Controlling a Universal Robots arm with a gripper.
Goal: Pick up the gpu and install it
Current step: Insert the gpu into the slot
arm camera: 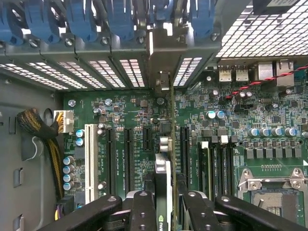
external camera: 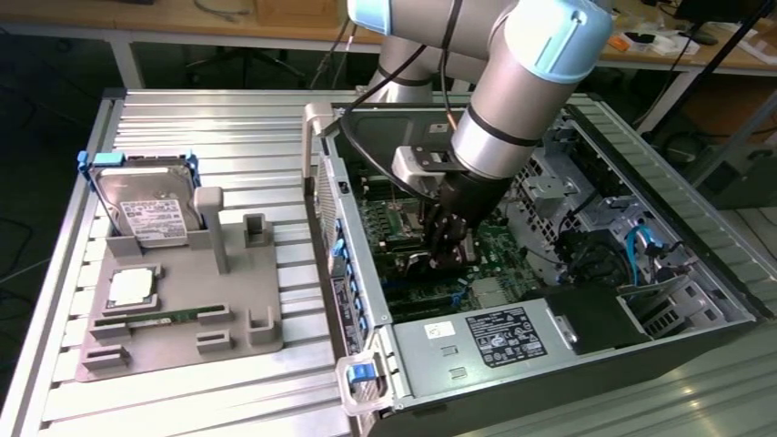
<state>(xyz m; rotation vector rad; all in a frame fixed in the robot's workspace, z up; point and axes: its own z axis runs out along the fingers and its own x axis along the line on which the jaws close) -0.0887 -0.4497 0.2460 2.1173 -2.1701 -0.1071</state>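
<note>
My gripper (external camera: 447, 244) reaches down inside the open computer case (external camera: 364, 273), over the green motherboard (external camera: 492, 246). In the wrist view the gripper (arm camera: 167, 209) is shut on the gpu (arm camera: 162, 144), which I see edge-on as a thin dark card running between the two black fingers (arm camera: 143, 209). Its silvery bracket (arm camera: 156, 53) stands at the row of rear slot openings. The card stands upright along a motherboard expansion slot; I cannot tell whether it is seated. In the exterior view the gpu (external camera: 419, 265) is a dark shape under the fingers.
On the ribbed table, at the exterior view's left, a grey fixture (external camera: 182, 319) carries the hard drive in a blue frame (external camera: 146, 205), a processor (external camera: 127, 287) and a green RAM stick (external camera: 164, 316). A power supply (external camera: 486, 332), cables (arm camera: 41, 130) and the CPU socket (arm camera: 274, 197) crowd the case.
</note>
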